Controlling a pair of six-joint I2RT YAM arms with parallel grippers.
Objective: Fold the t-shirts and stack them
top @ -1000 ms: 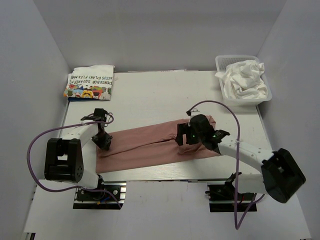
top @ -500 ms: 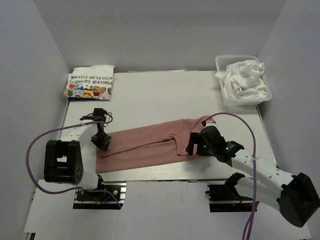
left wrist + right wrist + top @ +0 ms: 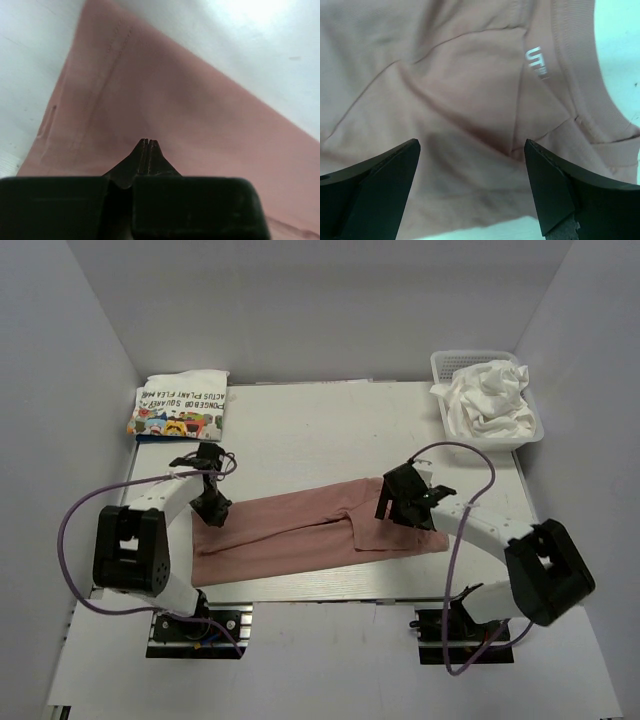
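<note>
**Item 1, nearest: pink tee** [image 3: 300,530]. Folded lengthwise into a long narrow band, lying flat on the near half of the desk [image 3: 330,430].
- Long axis: runs left to right across the desk, with the right end angled slightly farther away.
- Ends: collar [image 3: 575,75] to the right, with a pale printed neck label [image 3: 535,55] showing. The stitched hem is to the left.
- Handling, as judged: light, limp cotton with no stiffness. It would likely sag and come unfolded if lifted by one point, and it would drag rather than slide.
- Where to hold: best taken at both corners of one short end, pinching through all the layers.

**Item 2: left claw** [image 3: 213,512]. Fingers closed tip to tip, at the far corner of the hem end. Whether any cloth is nipped between them cannot be told.

**Item 3: right claw** [image 3: 400,505]. Spread wide and empty, poised over the collar end, with creased cloth below the gap.

**Item 4, far left corner: cartoon tee** [image 3: 180,405]. Folded, print and lettering facing up.

**Item 5, far right corner: basket** [image 3: 440,365]. Holds crumpled white tees [image 3: 490,400], not yet folded.
</note>
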